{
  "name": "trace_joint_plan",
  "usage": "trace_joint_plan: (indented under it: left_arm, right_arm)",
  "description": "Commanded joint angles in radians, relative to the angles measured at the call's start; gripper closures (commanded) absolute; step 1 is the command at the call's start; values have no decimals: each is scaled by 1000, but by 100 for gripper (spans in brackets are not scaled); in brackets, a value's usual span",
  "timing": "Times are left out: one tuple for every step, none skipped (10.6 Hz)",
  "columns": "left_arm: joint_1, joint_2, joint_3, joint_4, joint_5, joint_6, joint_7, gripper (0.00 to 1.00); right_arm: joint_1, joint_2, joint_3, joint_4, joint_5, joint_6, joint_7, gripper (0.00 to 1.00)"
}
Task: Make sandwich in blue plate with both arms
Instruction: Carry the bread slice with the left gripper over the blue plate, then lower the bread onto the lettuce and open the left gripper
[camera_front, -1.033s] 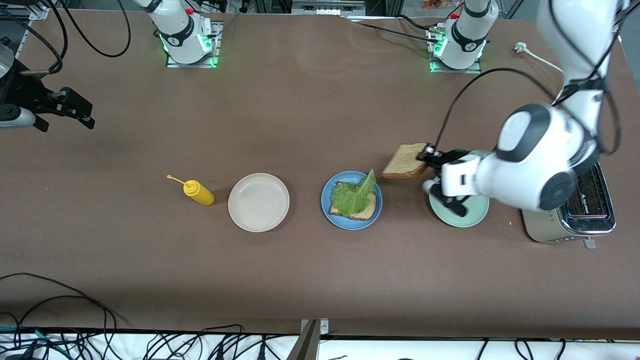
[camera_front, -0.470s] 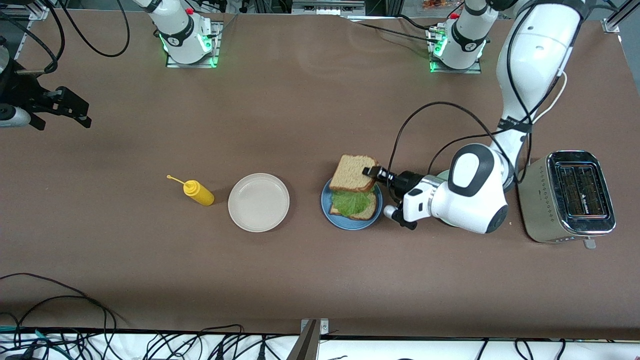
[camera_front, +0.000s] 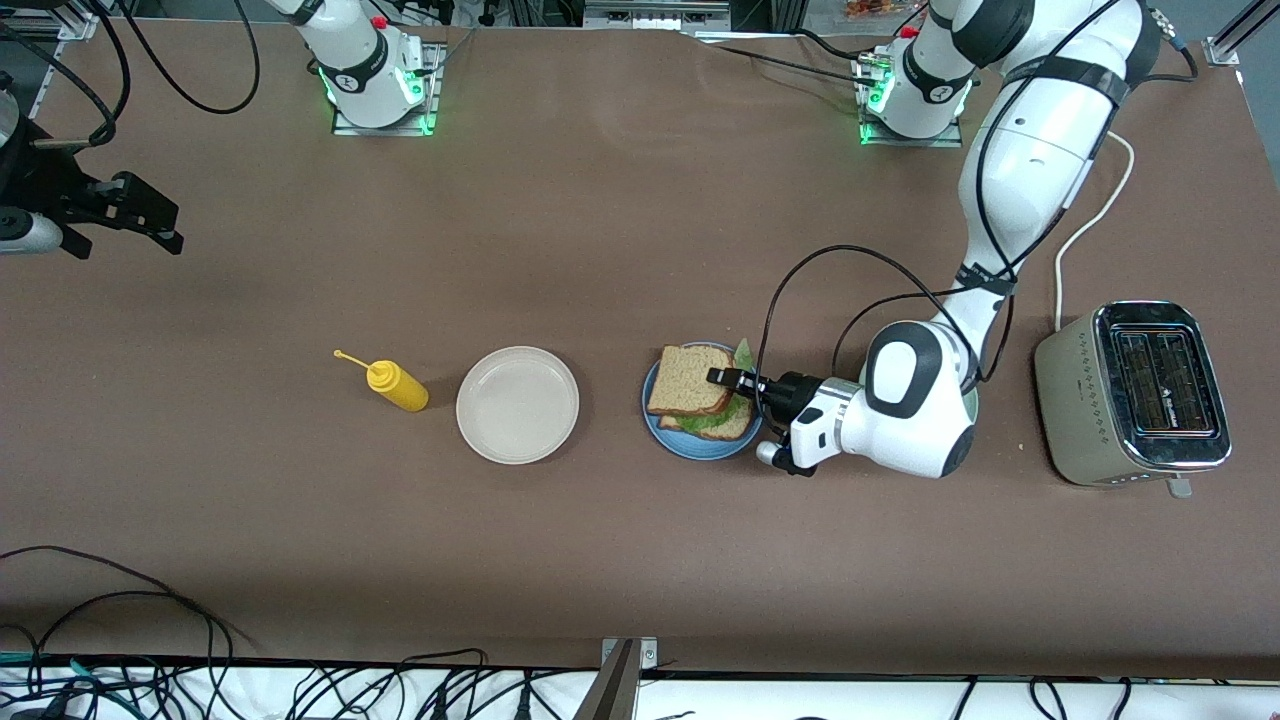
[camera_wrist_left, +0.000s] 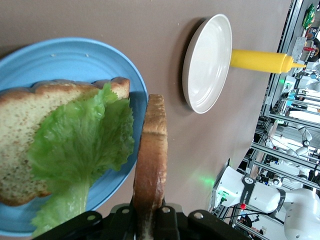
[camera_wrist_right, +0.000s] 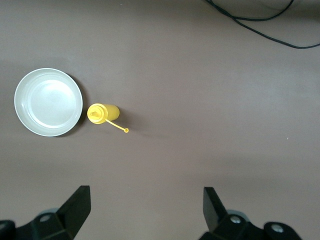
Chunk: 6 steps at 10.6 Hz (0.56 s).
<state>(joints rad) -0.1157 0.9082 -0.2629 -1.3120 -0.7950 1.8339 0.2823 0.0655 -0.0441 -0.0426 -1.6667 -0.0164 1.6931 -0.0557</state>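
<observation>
The blue plate (camera_front: 665, 432) lies mid-table with a brown bread slice (camera_front: 735, 428) and a green lettuce leaf (camera_front: 712, 420) on it. My left gripper (camera_front: 724, 378) is shut on the edge of a second bread slice (camera_front: 686, 378) and holds it flat, low over the lettuce. In the left wrist view this slice (camera_wrist_left: 152, 145) shows edge-on in the left gripper (camera_wrist_left: 148, 212), with a gap to the lettuce (camera_wrist_left: 80, 145) and the plate (camera_wrist_left: 75, 55). My right gripper (camera_front: 130, 215) waits open over the right arm's end of the table; its open fingers (camera_wrist_right: 75, 205) hold nothing.
An off-white plate (camera_front: 517, 404) and a yellow squeeze bottle (camera_front: 398, 385) lie beside the blue plate toward the right arm's end. A silver toaster (camera_front: 1140, 395) stands at the left arm's end, its white cord (camera_front: 1085, 215) running toward the bases.
My left arm carried the second slice from beside the blue plate to over it and lowered it close to the lettuce. The right gripper has barely moved.
</observation>
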Motion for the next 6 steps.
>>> trace_joint_plan:
  left_arm:
    - [-18,32,13,30,-20,10,23,94]
    - [-18,35,14,27,-18,42,21,67]
    - [-16,35,24,27,-18,45,23,47]
    - [-18,32,51,30,8,45,50,0]
    - [-16,23,57,31,61,45,99,0]
    - [0,20,57,33,116,45,109,0]
  right_arm:
    - [-3,4,3,22,-17,-24,2,0]
    - [-3,4,3,22,-17,-24,2,0]
    - [-3,4,3,22,-16,-24,2,0]
    - [-3,4,3,22,-17,-24,2,0]
    - [-3,4,3,22,-16,-24,2,0]
    - [-3,4,3,22,-17,-24,2,0]
